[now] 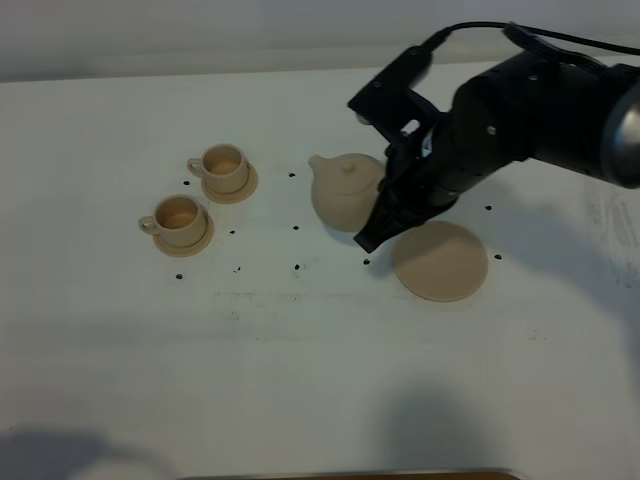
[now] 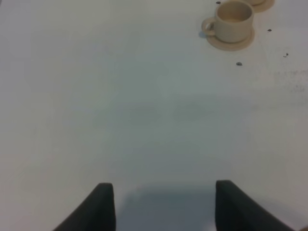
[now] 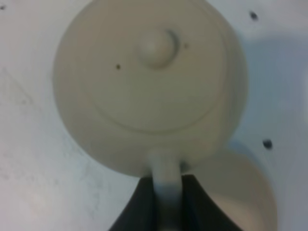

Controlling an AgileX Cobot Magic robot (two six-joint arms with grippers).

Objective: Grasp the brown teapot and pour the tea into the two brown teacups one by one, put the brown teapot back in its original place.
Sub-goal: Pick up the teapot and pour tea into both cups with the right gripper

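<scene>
The left claw (image 2: 163,207) hangs released over a bare stretch of the white table (image 1: 300,380), its two dark fingers (image 2: 103,209) wide apart with nothing between them. Beyond it in the left wrist view stands a cup on its saucer, and the rim of a second saucer shows at the edge of the picture.

In the high view, the thing closest to the table's near edge is the round flat coaster (image 1: 440,262), lying bare at right of centre. Just beside it, towards the left and a little farther back, is the teapot (image 1: 345,195), upright, its lid (image 3: 154,67) on with the knob (image 3: 156,47) on top and its spout (image 1: 318,165) turned towards the cups. The right claw (image 3: 166,202) is clenched on the teapot's handle (image 3: 166,178), one dark finger on each side of the loop. Whether the pot's base touches the table I cannot tell; in the right wrist view part of the coaster shows under the handle side of the pot.

Well to the left, the nearer cup (image 1: 180,213) sits on its saucer (image 1: 185,243), its handle pointing left. The farther cup (image 1: 225,165) stands just behind it on a saucer of its own. Small dark specks (image 1: 296,267) dot the table between the cups and the pot. The black right arm (image 1: 530,110) reaches in from the far right.
</scene>
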